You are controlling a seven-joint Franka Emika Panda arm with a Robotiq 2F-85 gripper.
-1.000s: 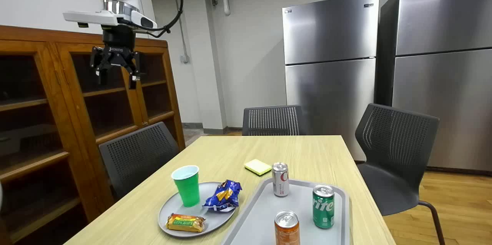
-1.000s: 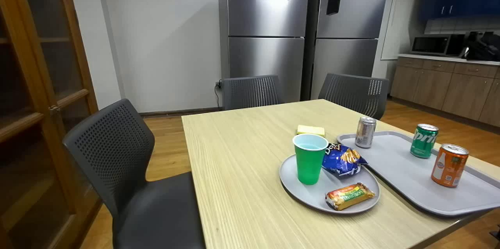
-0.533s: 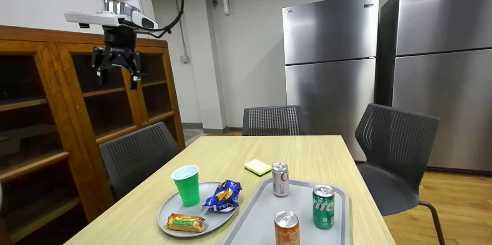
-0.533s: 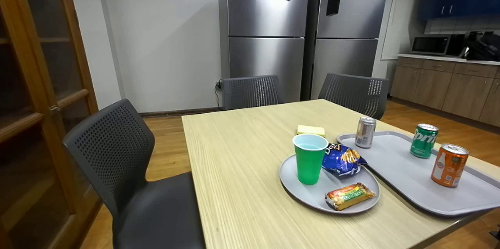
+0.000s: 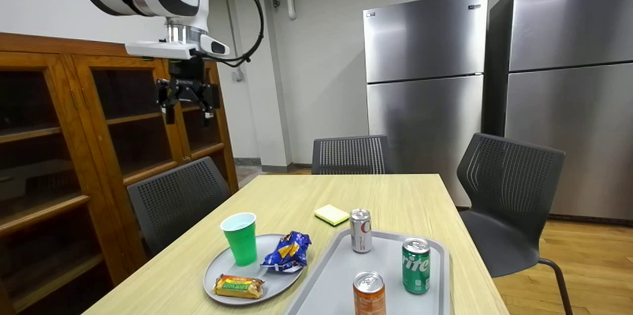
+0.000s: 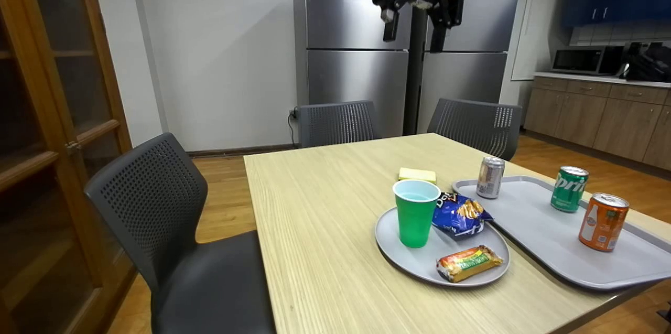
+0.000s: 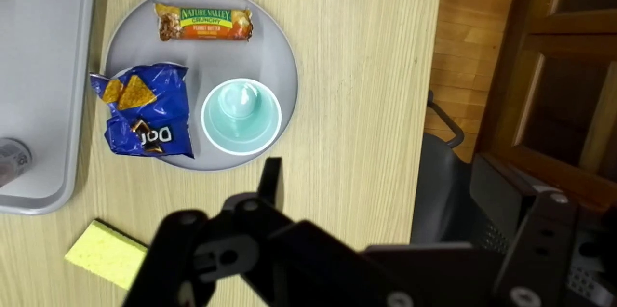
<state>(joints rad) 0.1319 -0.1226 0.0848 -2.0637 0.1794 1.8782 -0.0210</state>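
My gripper (image 5: 188, 116) is open and empty, high in the air; it also shows in an exterior view (image 6: 413, 39). In the wrist view its spread fingers (image 7: 385, 184) have bare table and a chair between them. A green cup (image 7: 241, 124), pale inside, stands upright on a round grey plate (image 7: 270, 51), close to one fingertip in that picture but well below it. A blue chip bag (image 7: 154, 109) and a wrapped granola bar (image 7: 205, 22) lie on the same plate. The cup (image 5: 242, 243) shows in both exterior views (image 6: 414, 221).
A grey tray (image 5: 326, 275) beside the plate bears a silver can (image 5: 361, 233), a green can (image 5: 416, 268) and an orange can (image 5: 369, 297). A yellow sponge (image 7: 108, 256) lies on the table. Chairs (image 6: 141, 208) surround the table; a wooden cabinet (image 5: 79, 157) stands alongside.
The arm and gripper have moved right and down in an exterior view, and show lower and more fully in both. The gripper stays open. The things on the table have not moved.
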